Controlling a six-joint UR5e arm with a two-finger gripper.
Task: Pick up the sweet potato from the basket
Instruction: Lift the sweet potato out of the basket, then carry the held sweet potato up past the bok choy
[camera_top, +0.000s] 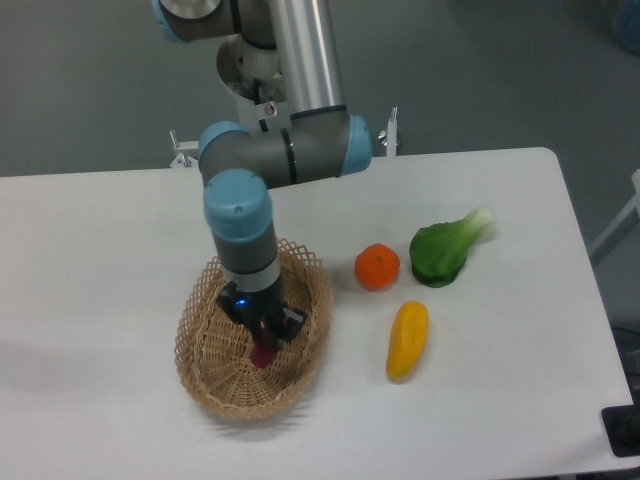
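Observation:
The tan wicker basket (205, 365) sits at the front left of the white table. Over its middle my gripper (264, 345) points down with its fingers shut on the sweet potato (264, 356), a small magenta tuber of which only the lower end shows below the fingers. The arm's wrist hides the upper part of the sweet potato and the basket's far rim. I cannot tell whether the tuber touches the basket floor.
A round orange fruit (377, 267) lies right of the basket. A green leafy vegetable (445, 251) is further right. A yellow-orange elongated vegetable (407, 340) lies in front of them. The table's front edge runs close below the basket.

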